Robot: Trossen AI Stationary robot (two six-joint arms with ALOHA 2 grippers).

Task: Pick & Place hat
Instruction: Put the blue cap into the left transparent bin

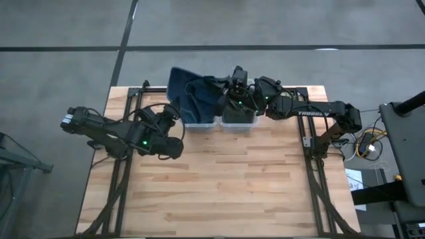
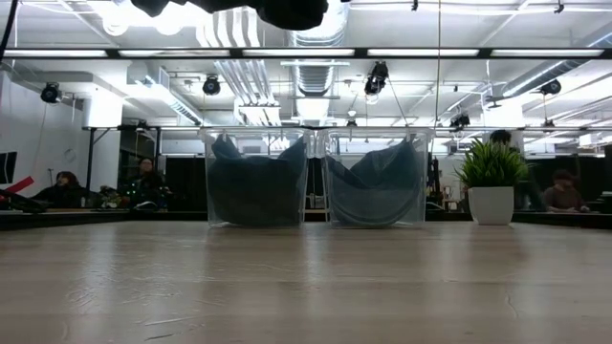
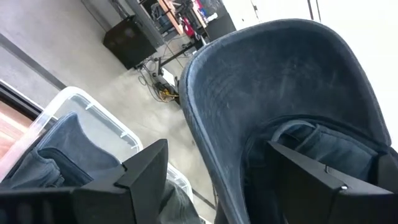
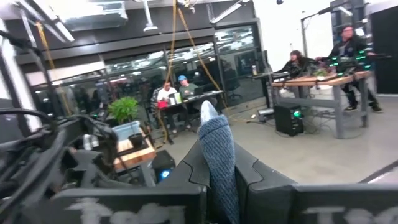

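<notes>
A dark blue hat point(image 1: 187, 91) sits raised over the left of two clear bins point(image 1: 200, 125) at the table's far middle. Its wide brim point(image 3: 280, 81) fills the right half of the left wrist view. My left gripper point(image 1: 174, 121) is open just on the near-left of the hat, its fingers point(image 3: 143, 177) spread on either side of the hat's underside. My right gripper point(image 1: 224, 94) reaches in from the right above the bins and is shut on a strip of the hat's blue cloth point(image 4: 217, 155). In the low view both bins point(image 2: 207, 182) hold blue cloth. My left gripper: whether its open fingers touch the hat, I cannot tell. My right gripper pinches a narrow fold of the hat's blue cloth point(image 4: 219, 168) between its two fingers point(image 4: 186, 174). The cloth stands up past the fingertips. It comes at the hat from the table's right side, above the bins.
The right bin point(image 1: 239, 122) stands against the left one at the far edge. Bare wooden table point(image 1: 219, 186) stretches toward the near side. Cables and a grey stand point(image 1: 398, 133) lie off the table's right. A potted plant point(image 2: 492, 182) and seated people show in the room behind.
</notes>
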